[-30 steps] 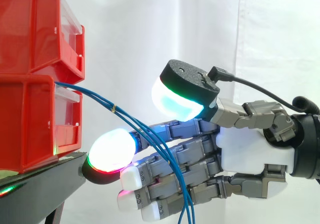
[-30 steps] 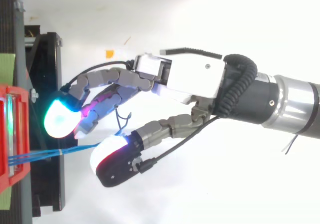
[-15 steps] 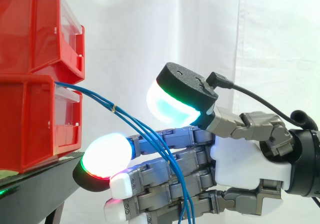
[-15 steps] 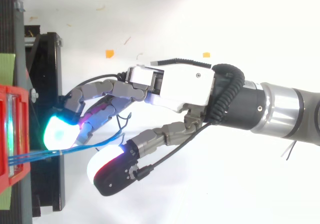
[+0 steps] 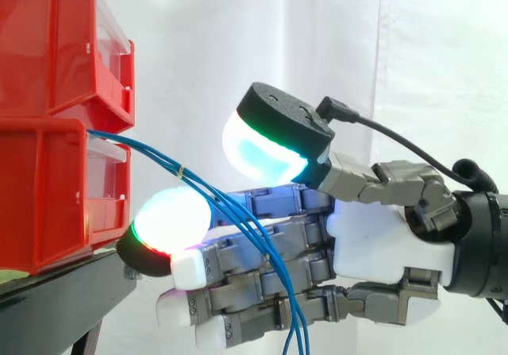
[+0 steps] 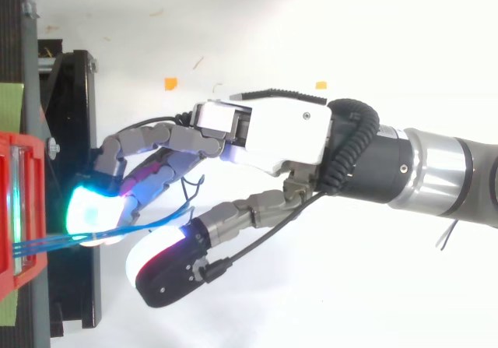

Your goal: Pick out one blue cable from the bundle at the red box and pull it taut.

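The blue cables (image 5: 163,160) run out of the lower red bin (image 5: 48,188), are gathered by a small tie (image 5: 181,171), then fan downward across the hand (image 5: 381,244). Over the last second the hand has moved closer to the bins. The thumb pad (image 5: 258,152) now sits over the strands, and a glowing fingertip (image 5: 171,218) lies under them, near the edge of the black stand (image 5: 71,287). From above, the gap between thumb and fingers has narrowed, but they are still apart and clamp nothing. The cables hang slack. I judge the hand is lining up its pinch. No single strand has been picked out yet, so all the pulling remains to do.
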Tool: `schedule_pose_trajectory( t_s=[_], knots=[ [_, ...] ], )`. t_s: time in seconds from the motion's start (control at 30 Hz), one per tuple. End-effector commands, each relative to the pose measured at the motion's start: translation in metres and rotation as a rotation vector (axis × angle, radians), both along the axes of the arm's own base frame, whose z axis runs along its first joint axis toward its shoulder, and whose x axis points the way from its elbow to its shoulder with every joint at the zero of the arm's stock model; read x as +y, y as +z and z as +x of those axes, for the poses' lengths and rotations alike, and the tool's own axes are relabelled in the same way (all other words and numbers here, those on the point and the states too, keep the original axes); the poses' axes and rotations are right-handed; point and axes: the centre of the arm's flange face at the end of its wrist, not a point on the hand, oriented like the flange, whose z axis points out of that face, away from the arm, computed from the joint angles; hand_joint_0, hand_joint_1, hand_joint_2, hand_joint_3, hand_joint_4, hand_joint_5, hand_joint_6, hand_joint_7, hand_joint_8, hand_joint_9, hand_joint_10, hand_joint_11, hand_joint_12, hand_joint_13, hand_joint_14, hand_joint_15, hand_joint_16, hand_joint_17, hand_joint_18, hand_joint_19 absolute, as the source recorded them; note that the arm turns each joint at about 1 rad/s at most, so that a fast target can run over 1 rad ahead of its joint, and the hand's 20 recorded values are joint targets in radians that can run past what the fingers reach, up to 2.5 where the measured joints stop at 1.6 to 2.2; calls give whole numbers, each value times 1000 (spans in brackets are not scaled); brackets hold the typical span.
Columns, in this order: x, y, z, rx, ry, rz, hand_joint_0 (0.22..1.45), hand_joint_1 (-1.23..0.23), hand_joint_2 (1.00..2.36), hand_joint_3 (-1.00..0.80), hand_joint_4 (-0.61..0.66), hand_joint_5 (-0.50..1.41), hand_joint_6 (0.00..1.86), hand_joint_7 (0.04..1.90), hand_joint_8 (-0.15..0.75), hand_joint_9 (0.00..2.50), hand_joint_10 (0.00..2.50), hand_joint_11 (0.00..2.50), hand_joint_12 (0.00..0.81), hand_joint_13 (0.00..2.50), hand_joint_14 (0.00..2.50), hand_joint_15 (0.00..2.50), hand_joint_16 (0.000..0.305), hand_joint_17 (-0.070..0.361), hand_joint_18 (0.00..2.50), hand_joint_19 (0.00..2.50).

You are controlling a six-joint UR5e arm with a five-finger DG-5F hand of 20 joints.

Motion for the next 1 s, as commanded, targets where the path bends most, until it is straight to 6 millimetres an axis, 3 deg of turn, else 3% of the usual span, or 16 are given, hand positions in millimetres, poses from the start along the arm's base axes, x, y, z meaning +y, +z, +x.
schedule_pose_trajectory(
  t_s=[0.0, 0.47, 0.73, 0.97],
  knots=[
    [0, 4, 2, -7, 0, 1, 609, -695, 1007, -403, 106, -100, 503, 1078, 238, 876, 17, 399, 280, 689, 12, 281, 45, 100, 520, 451],
    [8, 4, 2, -3, 22, 2, 620, -694, 1010, -370, 66, -88, 503, 1168, 231, 883, 18, 428, 281, 706, 13, 300, 45, 101, 538, 475],
    [9, 4, 2, 3, 23, 2, 649, -702, 1015, -206, 50, -78, 502, 1249, 241, 898, 17, 444, 286, 726, 15, 306, 47, 105, 567, 476],
    [9, 4, 2, 3, 25, 2, 642, -719, 1013, -228, 51, -75, 501, 1273, 244, 911, 17, 463, 289, 741, 14, 331, 47, 106, 584, 489]
  ],
)
